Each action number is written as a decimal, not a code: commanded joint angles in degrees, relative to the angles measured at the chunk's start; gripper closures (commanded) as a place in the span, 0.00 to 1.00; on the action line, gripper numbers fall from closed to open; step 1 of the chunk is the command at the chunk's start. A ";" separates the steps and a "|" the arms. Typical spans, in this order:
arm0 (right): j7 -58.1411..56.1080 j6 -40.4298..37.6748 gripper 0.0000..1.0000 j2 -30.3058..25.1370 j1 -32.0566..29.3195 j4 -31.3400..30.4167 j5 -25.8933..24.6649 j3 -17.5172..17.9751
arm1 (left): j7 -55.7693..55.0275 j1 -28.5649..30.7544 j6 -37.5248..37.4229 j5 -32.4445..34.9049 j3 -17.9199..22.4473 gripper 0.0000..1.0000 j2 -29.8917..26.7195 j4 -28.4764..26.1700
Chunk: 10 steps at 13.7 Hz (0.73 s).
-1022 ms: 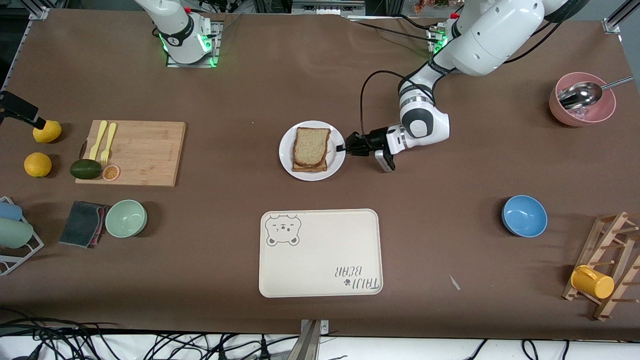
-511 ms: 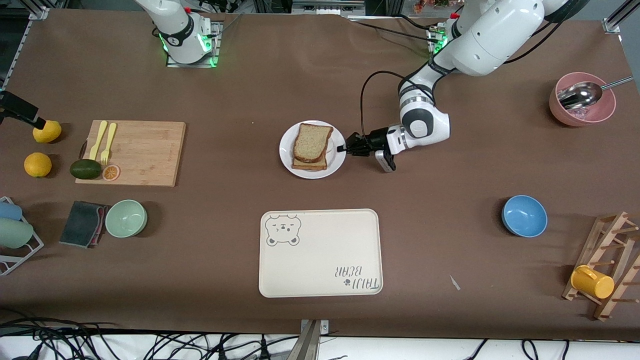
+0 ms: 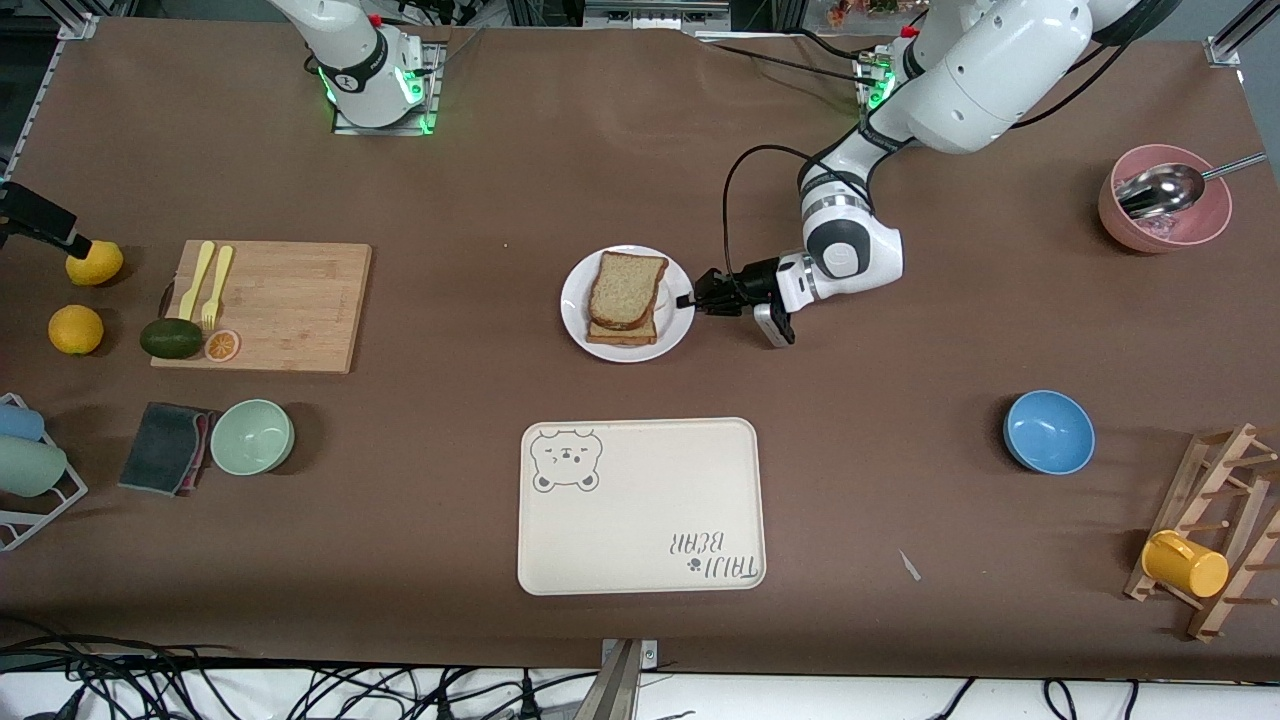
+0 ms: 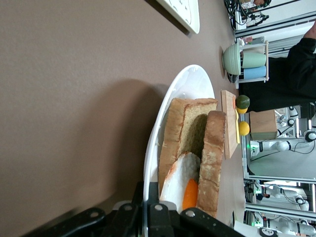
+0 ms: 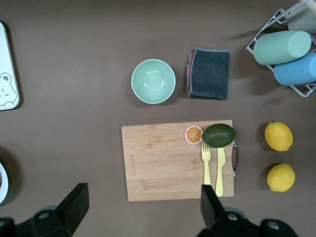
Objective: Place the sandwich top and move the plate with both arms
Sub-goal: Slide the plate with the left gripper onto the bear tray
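So your light tan speckled slice of bread, the sandwich top (image 3: pixel 627 289), is sitting on the stack, slightly skewed over the darker squarer slice (image 3: pixel 622 333) underneath. From the left wrist view you can see a white and orange filling (image 4: pixel 182 185) peeking out between the two slices. The whole sandwich is on the round plain white plate (image 3: pixel 577 320), which sits mid-table, farther from the front camera than the cream rectangular tray with the bear drawing (image 3: pixel 640 506).

Your left gripper (image 3: pixel 689 299) is down at the plate's edge on the side toward the left arm's end of the table, and its black fingers (image 4: pixel 158 217) are pinched tight on the rim. The glossy white left arm (image 3: pixel 960 80) reaches down from its base to get there.

The right gripper (image 5: pixel 143 207) is up high over the wooden cutting board (image 3: pixel 285 305) end of the table, jaws spread wide with nothing in them, so that arm's just waiting.

On the board you've got two yellow plastic utensils (image 3: pixel 207 280), a dark green avocado (image 3: pixel 171 338) and an orange slice (image 3: pixel 222 345). Two yellow lemons (image 3: pixel 76 329) lie just beside the board, and a pale green bowl (image 3: pixel 252 436) and a grey folded cloth (image 3: pixel 165 447) sit nearer the front camera than it.
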 commanded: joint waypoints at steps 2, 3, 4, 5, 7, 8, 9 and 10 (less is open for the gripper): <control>0.38 -0.49 0.00 -1.08 -0.41 -0.59 0.27 0.22 | -3.73 -0.06 0.06 -1.45 -0.14 1.00 -0.74 1.17; 0.38 -0.50 0.00 -1.08 -0.41 -0.59 0.27 0.22 | -4.52 0.02 0.06 -1.10 -0.14 1.00 -0.74 1.61; 0.38 -0.58 0.00 -1.08 -0.41 -0.59 0.27 0.22 | -6.96 0.03 0.06 0.30 0.03 1.00 -0.74 1.79; 0.38 -0.76 0.00 -1.17 -0.41 -0.68 0.27 0.22 | -10.29 0.11 0.06 2.92 0.12 1.00 -0.74 2.83; 0.38 -1.29 0.00 -1.43 -0.41 -0.59 0.27 0.13 | -14.01 1.25 0.06 6.63 0.12 1.00 -0.82 3.98; 0.38 -1.37 0.00 -1.43 -0.41 -0.59 0.27 0.04 | -14.02 1.69 0.06 7.16 0.12 1.00 -0.83 4.51; 0.38 -1.46 0.00 -1.43 -0.41 -0.59 0.27 0.04 | -14.02 1.96 0.06 7.25 0.12 1.00 -0.83 4.95; 0.38 -1.38 0.00 -1.43 -0.41 -0.59 0.27 0.04 | -14.02 2.57 0.06 7.34 0.12 1.00 -0.83 5.82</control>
